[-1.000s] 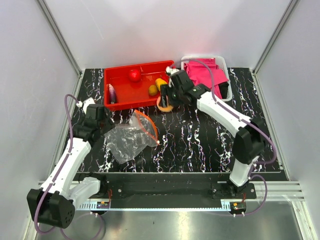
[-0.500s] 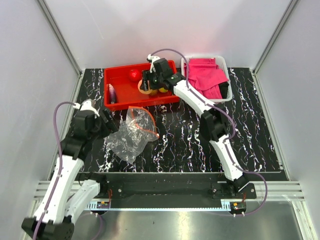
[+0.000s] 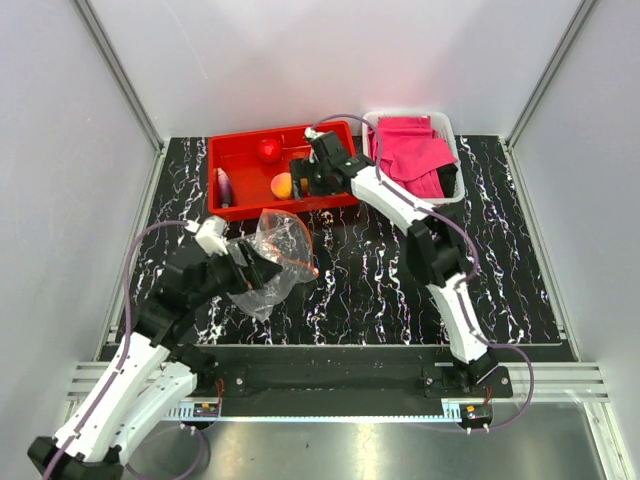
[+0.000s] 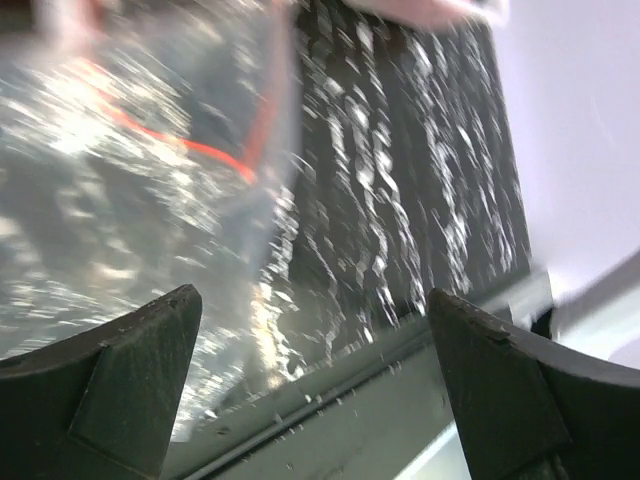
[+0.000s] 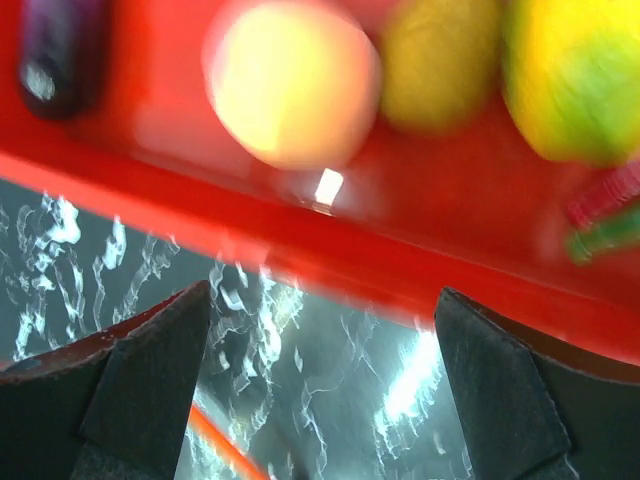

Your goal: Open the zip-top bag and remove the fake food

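1. Overhead, the zip-top bag (image 3: pixel 272 250) lies crumpled on the black marbled table (image 3: pixel 520 280), just in front of the red tray (image 3: pixel 215 170). No food shows through its clear film, though folds hide part of the inside.
2. The fake food (image 5: pixel 290 85) sits in the tray: an orange fruit (image 3: pixel 282 185), a red fruit (image 3: pixel 268 150) and a purple eggplant (image 3: pixel 224 186). The right wrist view adds a yellow-green piece (image 5: pixel 435 65) and a mango (image 5: pixel 575 80), both blurred.
3. The left gripper (image 4: pixel 310 300) stands wide open at the near-left side of the bag, with nothing between its fingers. The zip strip (image 4: pixel 190 148) lies beyond the tips.
4. The right gripper (image 5: pixel 322 292) is likewise wide open and empty, poised over the tray's near wall, with the orange fruit just beyond it.
5. Judged step: clearing both arms away, with the food apparently all in the tray. The right arm does best to rise straight up before swinging back, so that neither finger clips the tray wall or sets the round fruit rolling.
6. The left arm does best to back off with its jaws wide, since the light film can cling or snag and drag the bag along.
7. Risk: a piece may be hidden in the folds. A look into the bag mouth would settle whether the task is finished.
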Robot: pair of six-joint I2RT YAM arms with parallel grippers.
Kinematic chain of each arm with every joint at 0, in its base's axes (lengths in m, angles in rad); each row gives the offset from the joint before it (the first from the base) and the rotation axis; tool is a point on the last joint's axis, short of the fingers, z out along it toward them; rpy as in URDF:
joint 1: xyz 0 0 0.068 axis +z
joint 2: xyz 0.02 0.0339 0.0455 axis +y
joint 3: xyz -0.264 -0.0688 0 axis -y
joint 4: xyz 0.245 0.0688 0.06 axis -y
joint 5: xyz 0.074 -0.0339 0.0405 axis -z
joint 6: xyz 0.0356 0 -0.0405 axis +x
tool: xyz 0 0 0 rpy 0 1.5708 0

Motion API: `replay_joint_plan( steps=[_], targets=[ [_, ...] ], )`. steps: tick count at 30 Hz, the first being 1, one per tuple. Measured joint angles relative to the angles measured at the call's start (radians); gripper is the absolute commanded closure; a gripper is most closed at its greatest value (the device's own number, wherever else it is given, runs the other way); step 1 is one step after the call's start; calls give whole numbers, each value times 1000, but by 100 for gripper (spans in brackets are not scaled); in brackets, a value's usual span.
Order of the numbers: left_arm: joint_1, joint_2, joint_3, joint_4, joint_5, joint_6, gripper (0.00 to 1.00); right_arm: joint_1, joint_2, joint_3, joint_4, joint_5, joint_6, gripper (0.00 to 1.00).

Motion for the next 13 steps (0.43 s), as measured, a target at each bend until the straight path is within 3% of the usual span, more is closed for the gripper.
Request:
replay_joint_plan(
  steps=[6, 13],
  targets=[
    [-169, -62, -116, 202, -50, -15, 1, -3, -441, -526, 7, 71, 60, 0],
    [-193, -189, -263, 449, -12, -41, 1, -4, -1022, -1177, 137, 19, 132, 0]
  ],
)
